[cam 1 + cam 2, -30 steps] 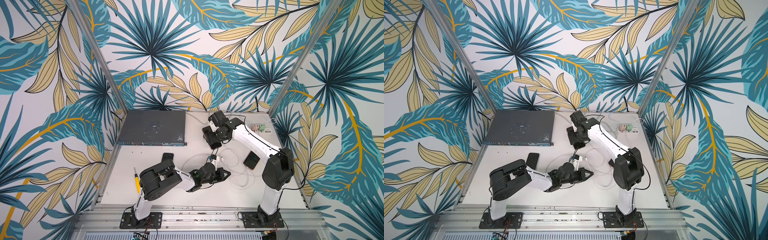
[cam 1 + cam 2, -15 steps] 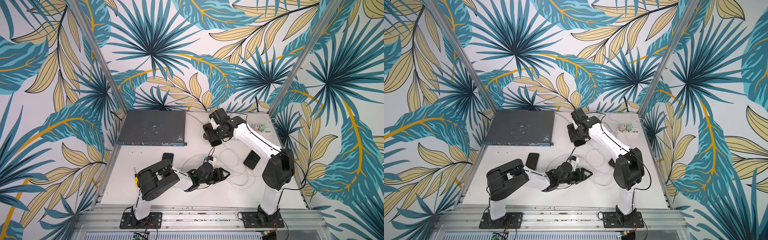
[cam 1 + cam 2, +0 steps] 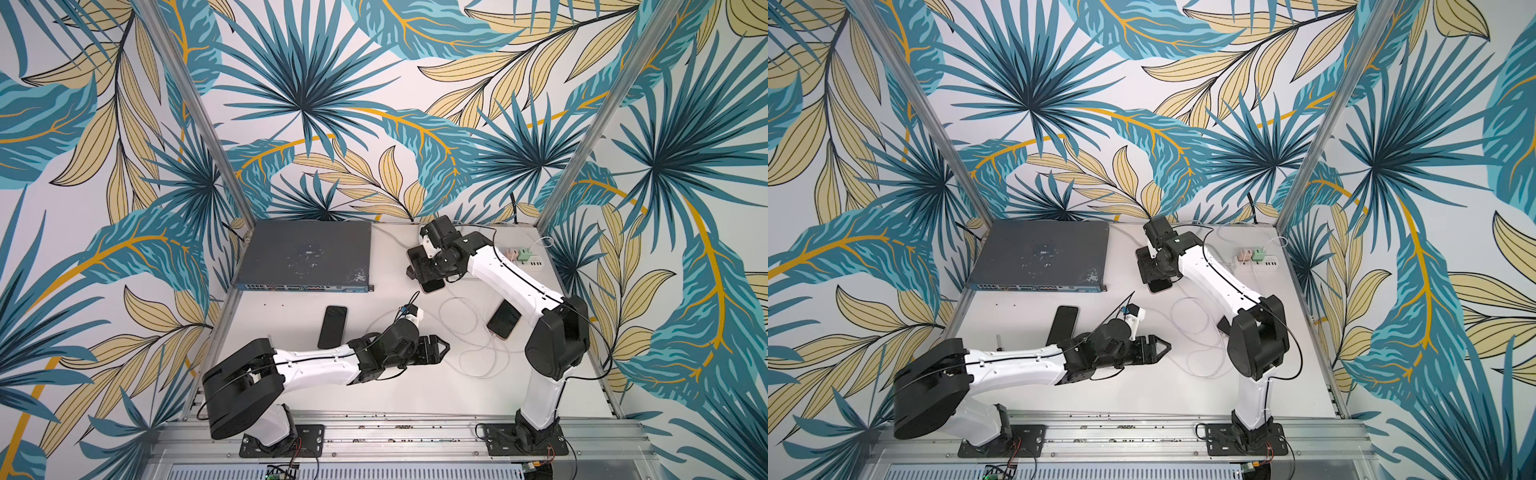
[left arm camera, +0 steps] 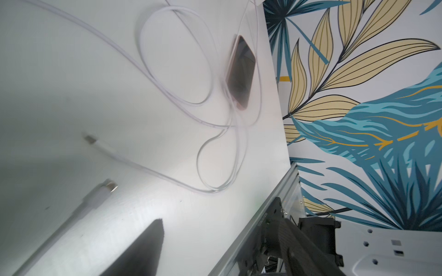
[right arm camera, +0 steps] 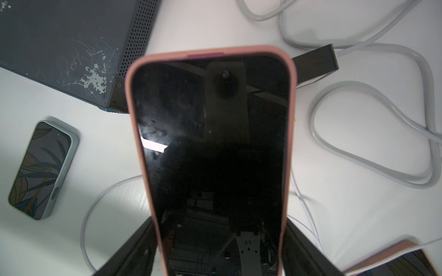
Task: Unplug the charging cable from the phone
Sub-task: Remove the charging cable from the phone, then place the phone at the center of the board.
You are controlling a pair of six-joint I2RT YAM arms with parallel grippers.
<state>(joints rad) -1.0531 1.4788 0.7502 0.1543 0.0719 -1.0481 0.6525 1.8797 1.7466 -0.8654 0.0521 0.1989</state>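
Change: the left gripper (image 3: 439, 351) has just let go. Its jaws were closed a second ago and now stand apart, empty.
Plug (image 4: 108, 186): lies loose on the table (image 3: 374, 399), well apart from the phone (image 5: 210, 155).
Right gripper (image 3: 428, 272): clenched on the phone's long sides, holding it near the switch (image 3: 303, 253), apparently raised.
Meaning: no cord shows at the phone's visible end, so the unplugging looks done.
Phone: glossy black glass in a matt pink, round-cornered case.
Cable (image 4: 81, 211): thin, white and limp, with a small metal tip.
Table: smooth, white, faintly reflective.
Switch: flat grey metal box with scratched paint.
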